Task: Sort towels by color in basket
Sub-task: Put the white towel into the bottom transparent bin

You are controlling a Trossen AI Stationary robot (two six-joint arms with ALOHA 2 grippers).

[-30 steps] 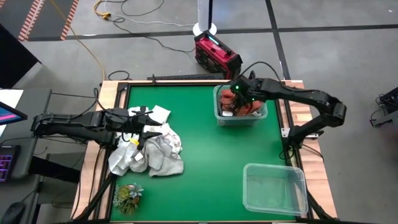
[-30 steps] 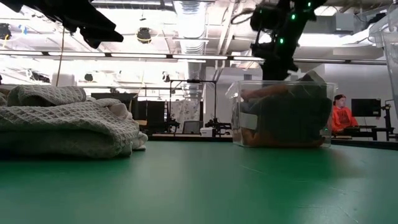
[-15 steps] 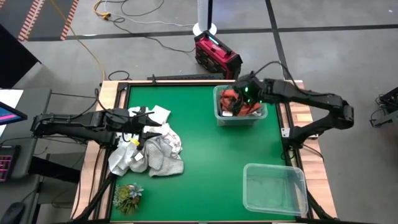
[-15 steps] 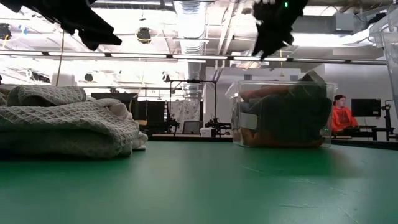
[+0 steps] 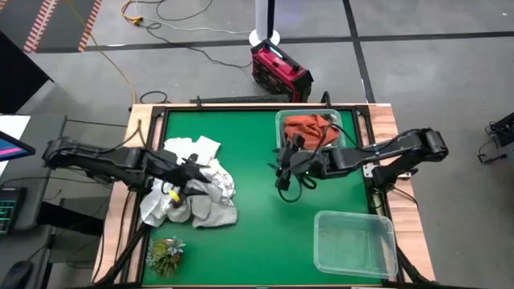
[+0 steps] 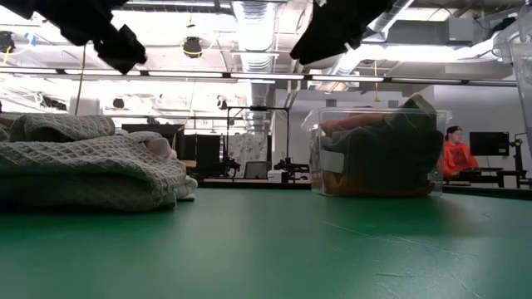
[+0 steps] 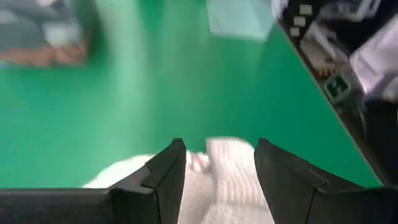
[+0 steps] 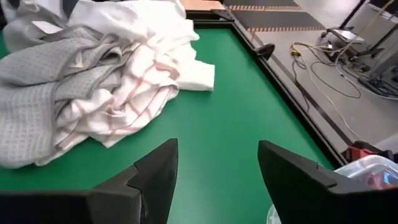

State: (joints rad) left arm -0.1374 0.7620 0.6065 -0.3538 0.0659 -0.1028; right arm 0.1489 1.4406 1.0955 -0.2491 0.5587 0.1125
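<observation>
Over at nine o'clock on the green tabletop [image 5: 257,152] lies the heap of unsorted towels [image 5: 193,193], white, pale grey and grey-checked, crumpled together; the rust-orange towel [image 5: 312,127] already sits in the clear basket [image 5: 283,144] at one o'clock, with something dark beside it, so I judge the colour sort is partly done. The left pincer [image 5: 186,170] hovers right over the heap with its fingers spread and nothing between them, placed, I reckon, to drop onto the next cloth; the wrist view shows white towel just under the gap. The right pincer [image 5: 283,170] hangs above bare green near the middle, just off the basket's nine-o'clock wall, jaws wide and empty, pointing towards the heap. A second clear basket [image 5: 355,241] stands empty at five o'clock, well apart, likely meant for the paler cloths; a small green leafy tuft [image 5: 165,253] rests at seven o'clock near the edge. Between heap and baskets the green is open, so carrying a towel across looks unhindered; the heap itself sits close to the nine-o'clock rim.
</observation>
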